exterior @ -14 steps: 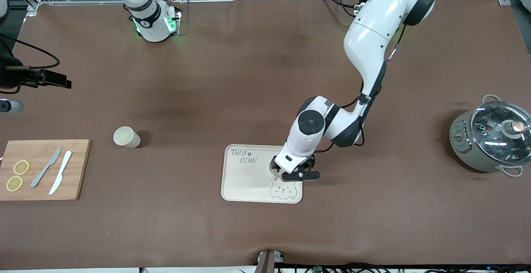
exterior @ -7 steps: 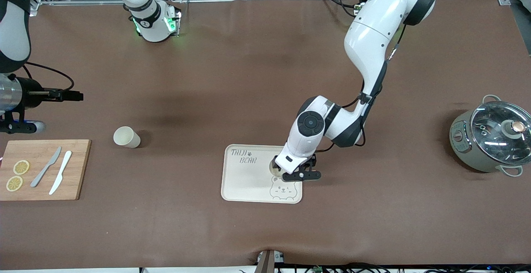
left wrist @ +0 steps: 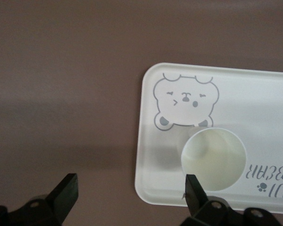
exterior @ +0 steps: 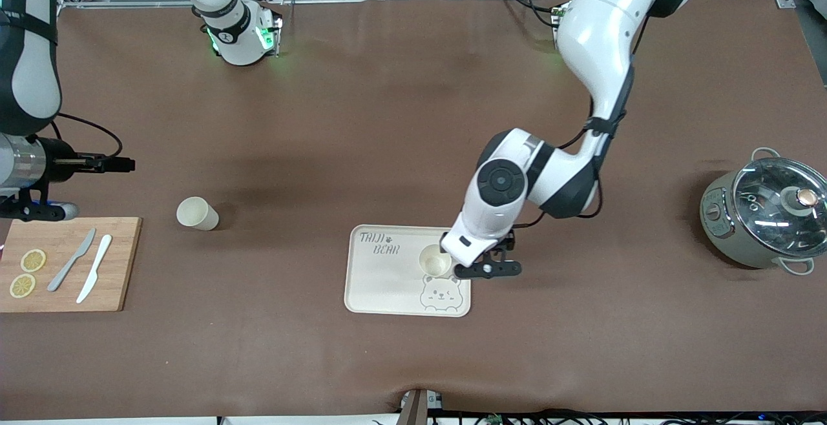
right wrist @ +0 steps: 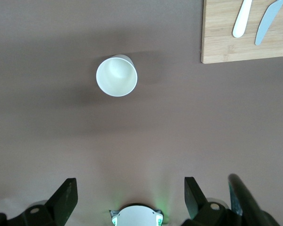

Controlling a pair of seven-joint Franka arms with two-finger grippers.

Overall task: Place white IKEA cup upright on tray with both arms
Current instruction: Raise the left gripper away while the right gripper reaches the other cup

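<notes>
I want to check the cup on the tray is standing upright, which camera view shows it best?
The left wrist view: it looks straight down into the cup, showing its round open mouth upright on the tray beside the bear face. The front view shows it smaller, beside the open left gripper. The right wrist view shows only another cup on the table.

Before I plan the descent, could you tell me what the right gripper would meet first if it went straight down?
Probably bare table: the open right gripper points there, with the second cup off to one side.
</notes>
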